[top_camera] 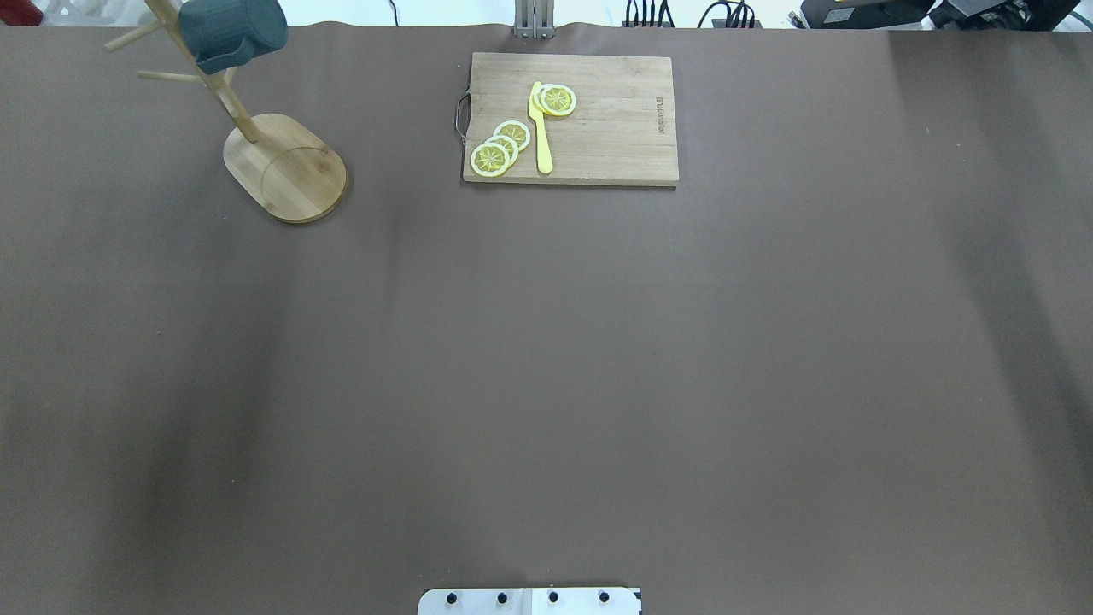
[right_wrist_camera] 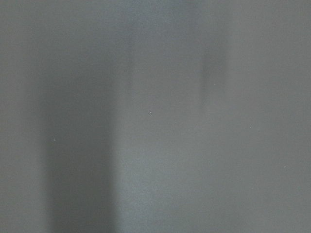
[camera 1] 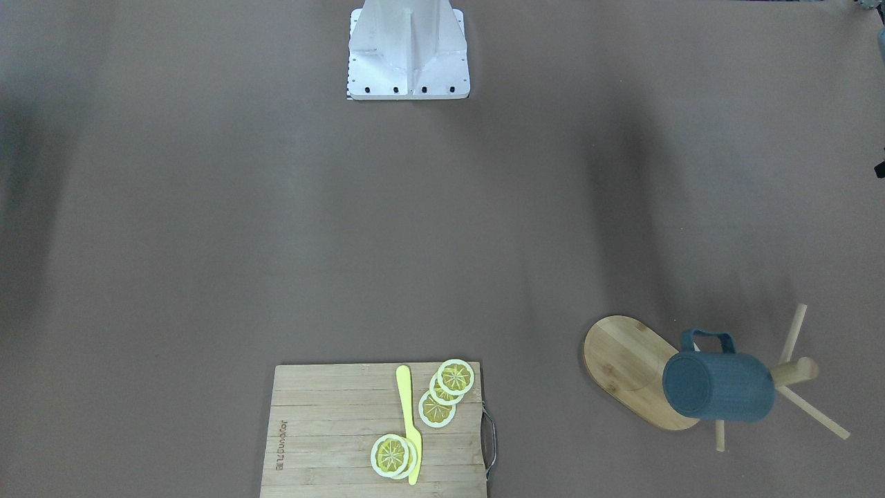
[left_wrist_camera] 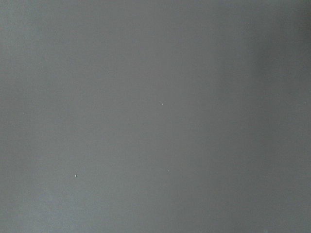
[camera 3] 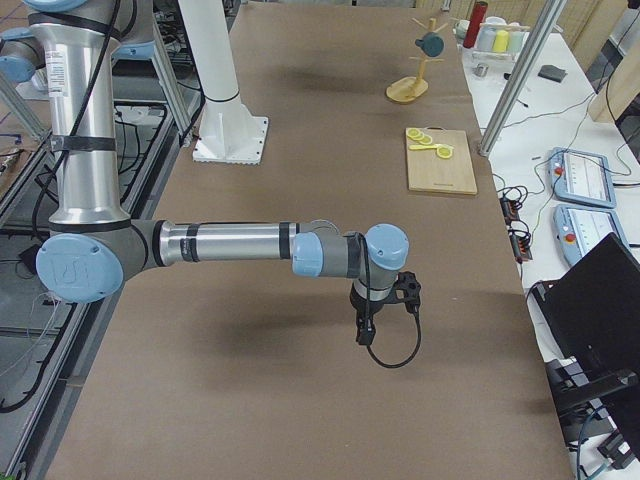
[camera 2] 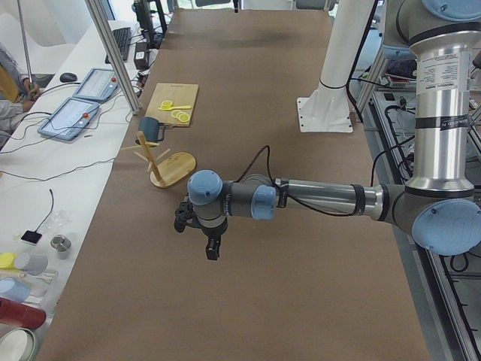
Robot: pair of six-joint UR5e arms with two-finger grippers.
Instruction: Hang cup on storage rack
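The dark teal cup (camera 1: 719, 386) hangs by its handle on a peg of the bamboo storage rack (camera 1: 622, 360), tilted, with its side toward the front camera. In the overhead view the cup (top_camera: 230, 30) sits high on the storage rack (top_camera: 286, 166) at the far left corner. My left gripper (camera 2: 213, 252) shows only in the left side view, low over the bare table and well short of the rack; I cannot tell its state. My right gripper (camera 3: 366, 335) shows only in the right side view, far from the rack; I cannot tell its state. Both wrist views show only table surface.
A wooden cutting board (top_camera: 615, 128) with lemon slices (top_camera: 499, 149) and a yellow knife (top_camera: 540, 128) lies at the far middle of the table. The white robot base (camera 1: 408, 52) stands at the near edge. Side benches hold tablets (camera 2: 75, 113) and bottles.
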